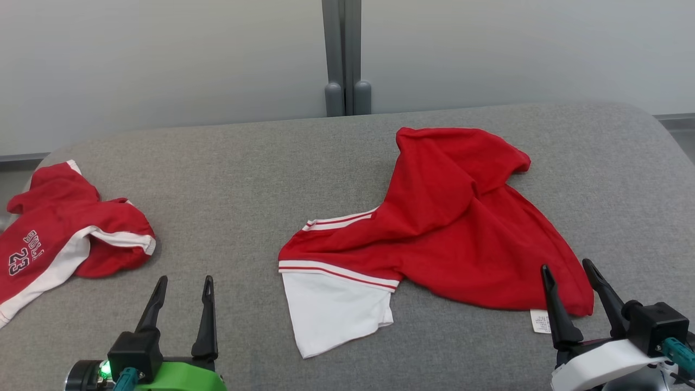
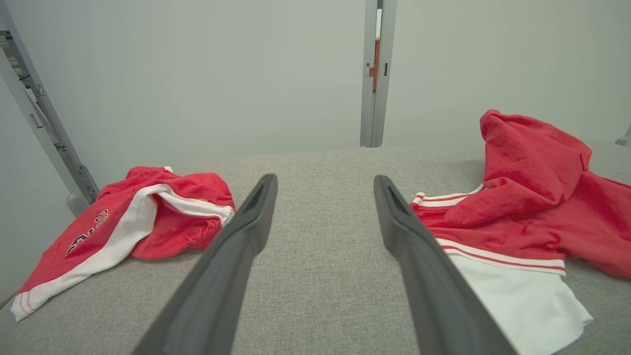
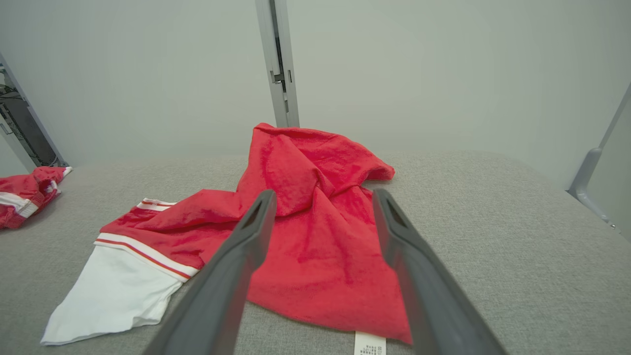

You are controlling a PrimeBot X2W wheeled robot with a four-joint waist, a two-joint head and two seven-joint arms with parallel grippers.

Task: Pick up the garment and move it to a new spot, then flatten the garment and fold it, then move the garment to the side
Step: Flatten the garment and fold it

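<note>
The right gripper (image 1: 566, 265) sits at the near hem of the shirt (image 1: 450, 228), the left gripper (image 1: 184, 278) well apart to its left; both jaws stand wide, empty

Bright, even, diffuse light; soft faint shadows hug the garment (image 1: 456, 228); everything looks sharp, wrist views bowing toward their edges.

A crumpled pair of red shorts (image 1: 59, 239) with a white side stripe and the number 23 lies at the left edge of the frame on a grey fabric-covered table (image 1: 233, 174). Across the top of the frame stands a pale wall (image 1: 163, 60), split at upper centre by a grey upright post (image 1: 343, 49) with two rounded feet.
</note>
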